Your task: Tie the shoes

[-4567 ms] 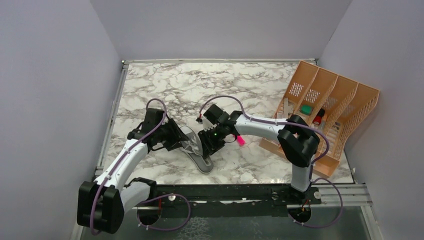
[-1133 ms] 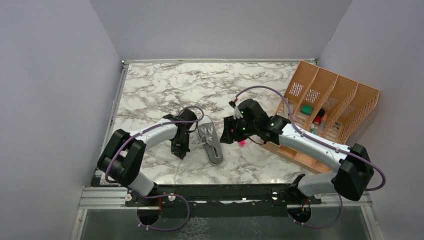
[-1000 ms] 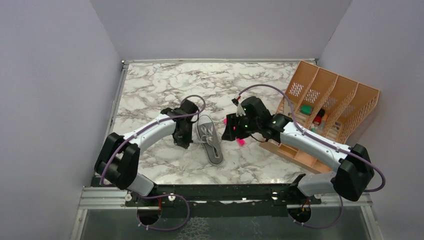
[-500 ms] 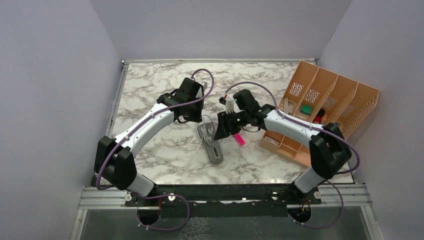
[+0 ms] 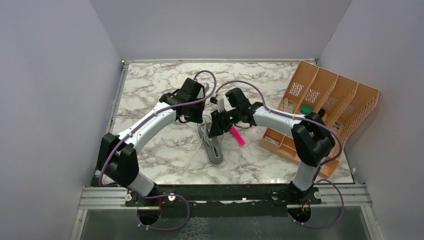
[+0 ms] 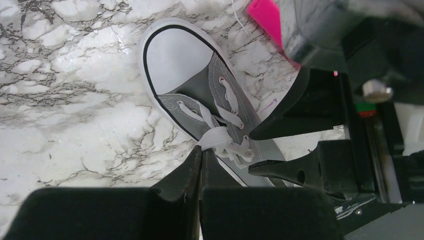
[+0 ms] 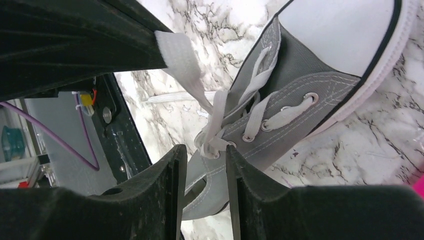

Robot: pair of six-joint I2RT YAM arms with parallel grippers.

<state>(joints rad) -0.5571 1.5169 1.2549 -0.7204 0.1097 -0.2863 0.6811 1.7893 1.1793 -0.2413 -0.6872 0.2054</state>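
Note:
The grey shoe [image 5: 213,148] with white toe cap [image 6: 175,55] lies on the marble table, toe away from the arms' bases. My left gripper [image 5: 196,119] is at the shoe's far end, shut on a white lace [image 7: 182,65] that runs taut to the crossing of the laces [image 6: 225,145]. In the left wrist view the gripper [image 6: 201,152] pinches that lace at its tips. My right gripper [image 7: 205,152] hangs over the shoe's collar, its jaws a narrow gap apart, with the lace crossing just beyond the fingertips [image 7: 231,155]. Nothing is held between them.
A pink bar [image 5: 237,135] lies just right of the shoe. An orange file organizer [image 5: 325,110] with small items stands at the right edge. A loose lace end [image 5: 191,159] trails on the marble toward the near rail. Both arms crowd together over the shoe.
The left gripper moved from beside the shoe up to its far end, pulling a lace taut. The right gripper swung left over the shoe and its jaws narrowed.

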